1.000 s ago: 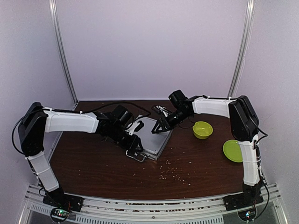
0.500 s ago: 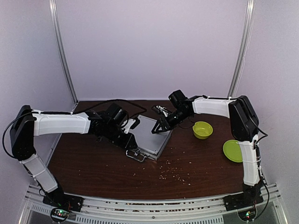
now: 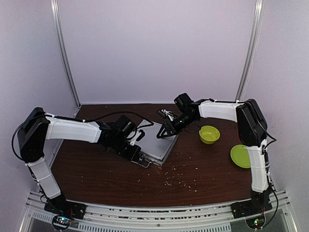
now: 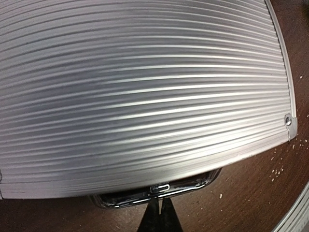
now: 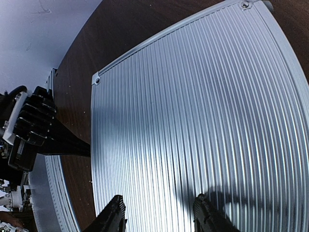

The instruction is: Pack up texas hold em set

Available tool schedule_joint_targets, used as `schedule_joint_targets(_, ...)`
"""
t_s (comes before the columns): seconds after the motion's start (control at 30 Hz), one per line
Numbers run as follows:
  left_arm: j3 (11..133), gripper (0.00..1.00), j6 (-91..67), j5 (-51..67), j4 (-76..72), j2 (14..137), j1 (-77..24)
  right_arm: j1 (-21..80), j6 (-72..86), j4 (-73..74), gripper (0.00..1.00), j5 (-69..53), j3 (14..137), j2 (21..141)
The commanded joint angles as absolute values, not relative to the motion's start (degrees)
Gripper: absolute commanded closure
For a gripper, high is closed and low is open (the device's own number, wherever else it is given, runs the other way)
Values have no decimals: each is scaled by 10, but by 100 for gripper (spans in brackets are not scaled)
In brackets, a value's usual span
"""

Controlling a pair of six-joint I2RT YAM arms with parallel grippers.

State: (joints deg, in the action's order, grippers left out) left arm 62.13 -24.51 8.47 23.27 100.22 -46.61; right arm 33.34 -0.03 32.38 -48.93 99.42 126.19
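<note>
Closing step: you have the case (image 3: 157,137) lying shut, mid-table.
Left gripper (image 4: 159,215): fingers together at the metal handle (image 4: 154,189); whether they pinch it, you cannot tell.
Right gripper (image 5: 159,217): spread wide, empty, above the lid.
Next: probably press down and secure the front edge.

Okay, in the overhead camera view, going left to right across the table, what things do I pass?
First the silver case → lime-green bowl → lime-green plate. The left end effector and right end effector both overlap the case, so they're left out.
</note>
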Motion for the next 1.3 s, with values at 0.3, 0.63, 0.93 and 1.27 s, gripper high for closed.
schedule_joint_targets(0.3, 625, 100, -243, 77, 193, 1036, -469, 331, -2, 366, 51, -453, 990, 1303)
schedule_joint_targets(0.63, 624, 100, -242, 70, 190, 1047, -468, 331, -3, 368, 51, -453, 991, 1306)
schedule_joint_targets(0.93, 624, 100, -242, 68, 184, 1056, -469, 332, -4, 370, 51, -453, 991, 1306)
schedule_joint_targets(1.27, 628, 100, -239, 65, 184, 1064, -469, 331, -5, 372, 51, -454, 992, 1307)
